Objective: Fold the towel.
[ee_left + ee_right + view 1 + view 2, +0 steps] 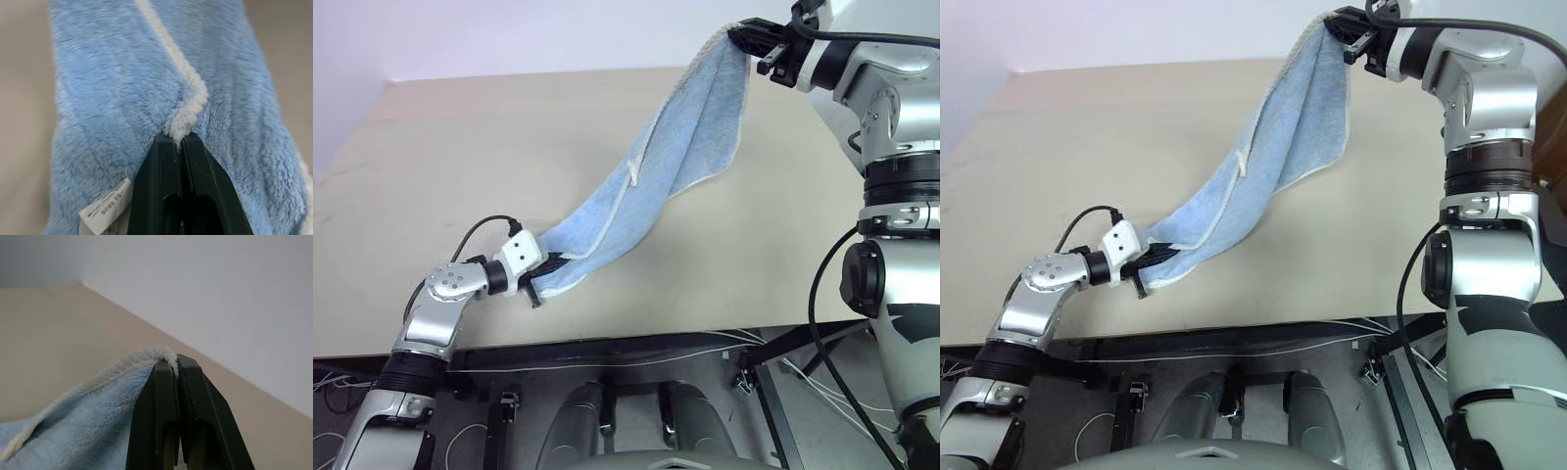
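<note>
Fluffy blue terry towel (pixel 651 186), corded cream edging, pinched between both grippers' black fingers (pixel 182 161) above matte beige table (pixel 460 166).

Big beige table (pixel 509 176) w/ a dark front edge, plain pale wall (pixel 509 34) behind. White cables (pixel 607 364) run under the edge.

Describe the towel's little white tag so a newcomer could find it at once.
Start at the tan table, where the blue towel stretches between both hands. Follow it down to the left hand. The printed tag hangs beside those black fingers, flat and rectangular, unlike the ropey cream edging.
</note>
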`<state>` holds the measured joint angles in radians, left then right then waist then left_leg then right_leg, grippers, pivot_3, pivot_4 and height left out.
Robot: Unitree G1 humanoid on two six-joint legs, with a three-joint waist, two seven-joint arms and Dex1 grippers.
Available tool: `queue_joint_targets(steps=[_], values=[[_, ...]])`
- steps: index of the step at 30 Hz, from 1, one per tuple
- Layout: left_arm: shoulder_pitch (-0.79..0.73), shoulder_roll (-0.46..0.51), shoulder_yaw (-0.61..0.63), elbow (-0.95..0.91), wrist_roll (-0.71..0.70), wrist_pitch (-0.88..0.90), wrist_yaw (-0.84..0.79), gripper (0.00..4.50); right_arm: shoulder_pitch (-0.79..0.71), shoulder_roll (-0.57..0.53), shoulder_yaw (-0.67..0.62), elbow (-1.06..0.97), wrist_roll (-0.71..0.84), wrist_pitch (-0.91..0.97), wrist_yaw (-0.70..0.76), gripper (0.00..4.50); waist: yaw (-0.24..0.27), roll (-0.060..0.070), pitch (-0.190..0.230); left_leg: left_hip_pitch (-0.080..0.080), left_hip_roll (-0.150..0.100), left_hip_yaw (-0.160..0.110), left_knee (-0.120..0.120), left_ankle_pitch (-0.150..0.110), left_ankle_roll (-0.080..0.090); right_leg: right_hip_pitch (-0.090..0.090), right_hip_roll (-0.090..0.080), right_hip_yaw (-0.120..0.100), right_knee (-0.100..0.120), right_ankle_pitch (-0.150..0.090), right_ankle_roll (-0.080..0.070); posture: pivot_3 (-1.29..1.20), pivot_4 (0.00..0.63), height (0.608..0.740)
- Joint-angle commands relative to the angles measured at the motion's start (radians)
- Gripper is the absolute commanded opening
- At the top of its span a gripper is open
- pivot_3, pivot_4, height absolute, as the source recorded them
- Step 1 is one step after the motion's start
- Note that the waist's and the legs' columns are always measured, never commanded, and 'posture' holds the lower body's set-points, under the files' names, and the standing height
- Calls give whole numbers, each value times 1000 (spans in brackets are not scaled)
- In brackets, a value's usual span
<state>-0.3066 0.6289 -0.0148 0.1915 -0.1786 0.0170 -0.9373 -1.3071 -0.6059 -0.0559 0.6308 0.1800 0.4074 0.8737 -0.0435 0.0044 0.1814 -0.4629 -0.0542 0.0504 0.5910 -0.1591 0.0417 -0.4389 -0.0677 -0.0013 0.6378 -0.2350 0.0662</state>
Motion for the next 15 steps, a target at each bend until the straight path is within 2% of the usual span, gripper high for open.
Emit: queue_joint_targets(steps=[1,4,6,8,12,15], values=[[-57,0,155,-43,-153,121,51,18,-19,-13,-22,-37,13,-13,-2,0,0,0,0,0,0,0,0,0,0,0,0,0,0,0,0,0,150,735],[-158,8,311,-61,-354,315,101,18,-20,-15,-21,-27,11,-22,-2,0,2,-1,1,-2,0,0,2,0,0,0,0,-1,1,0,0,0,150,735],[-211,48,397,-76,-488,434,73,18,-24,-17,-22,-7,7,-33,-4,0,2,-1,1,-2,0,-1,5,0,0,0,0,-2,1,0,1,0,150,735],[-259,96,454,-54,-562,505,44,18,-31,-18,-19,25,-5,-53,-13,0,-1,-1,1,-2,0,-1,5,0,0,1,0,-2,0,1,1,0,150,735],[-382,179,483,136,-511,471,58,18,-46,-20,-12,97,-27,-96,-23,0,0,-1,1,1,0,-1,5,3,4,5,2,-1,-2,1,1,0,150,735],[-540,238,439,420,-394,347,80,18,-71,-20,-9,193,-53,-146,-50,0,2,-1,1,1,0,-1,5,4,4,4,2,-2,-2,1,1,0,150,735]])
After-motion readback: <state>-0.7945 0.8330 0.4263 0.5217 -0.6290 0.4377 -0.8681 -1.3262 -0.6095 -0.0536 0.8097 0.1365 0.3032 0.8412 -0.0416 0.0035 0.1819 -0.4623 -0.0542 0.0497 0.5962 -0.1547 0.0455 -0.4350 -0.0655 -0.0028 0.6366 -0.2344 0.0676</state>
